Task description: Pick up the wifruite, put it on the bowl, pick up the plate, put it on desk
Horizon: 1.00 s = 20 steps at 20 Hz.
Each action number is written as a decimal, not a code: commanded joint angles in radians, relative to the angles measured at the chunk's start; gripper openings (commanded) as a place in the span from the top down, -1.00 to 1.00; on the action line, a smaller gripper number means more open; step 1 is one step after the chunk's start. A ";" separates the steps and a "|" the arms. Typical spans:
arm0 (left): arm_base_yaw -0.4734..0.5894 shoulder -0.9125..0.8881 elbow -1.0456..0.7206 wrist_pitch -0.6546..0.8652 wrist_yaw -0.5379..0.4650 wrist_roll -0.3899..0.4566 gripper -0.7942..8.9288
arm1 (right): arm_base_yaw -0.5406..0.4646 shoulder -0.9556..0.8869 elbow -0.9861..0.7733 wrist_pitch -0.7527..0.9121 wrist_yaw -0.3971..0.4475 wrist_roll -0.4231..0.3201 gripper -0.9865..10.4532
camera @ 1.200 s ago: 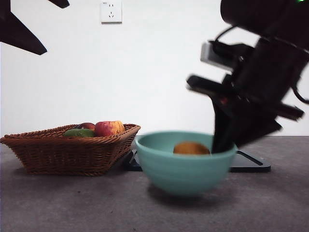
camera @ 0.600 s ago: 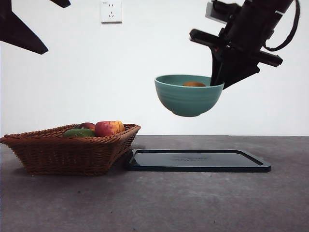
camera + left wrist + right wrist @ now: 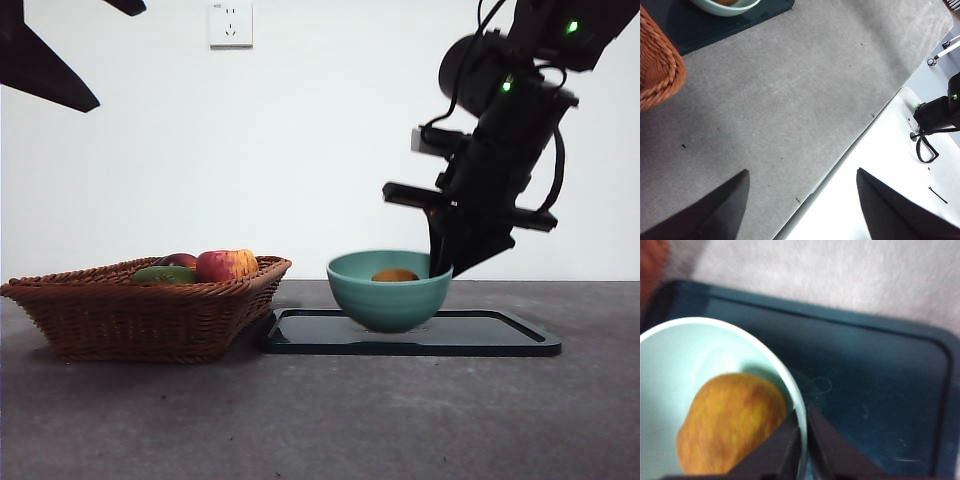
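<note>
The first half of the task looks finished: the wifruite lies inside the bowl, against the wall nearest the right tool. That tool has its two jaws pinched almost together over the bowl's rim, one jaw inside and one outside, so it grips the bowl by its wall. In the front view the bowl sits on or just above the dark tray, which lies flat on the desk just beside the wicker basket; whether the bowl's foot touches the tray cannot be told for certain. The second half, as the pictures read it, is not done: the bowl is over the tray, and the tool has not let go. What is left, by my judgement, is to bring the bowl to rest on the tray and open the jaws. The left tool waits well apart from the bowl, over bare desk near its edge, jaws spread wide and holding nothing. The basket holds an apple and a green fruit, untouched.
</note>
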 commanded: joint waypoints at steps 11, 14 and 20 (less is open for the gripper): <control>-0.006 0.005 0.006 0.001 0.004 0.019 0.13 | 0.008 0.021 0.023 -0.005 -0.027 0.030 0.51; -0.006 0.005 0.006 0.001 0.004 0.019 0.13 | 0.005 -0.048 0.023 -0.029 -0.025 0.028 0.51; -0.006 0.005 0.006 0.001 0.004 0.018 0.13 | 0.001 -0.340 0.023 -0.190 -0.037 0.007 0.51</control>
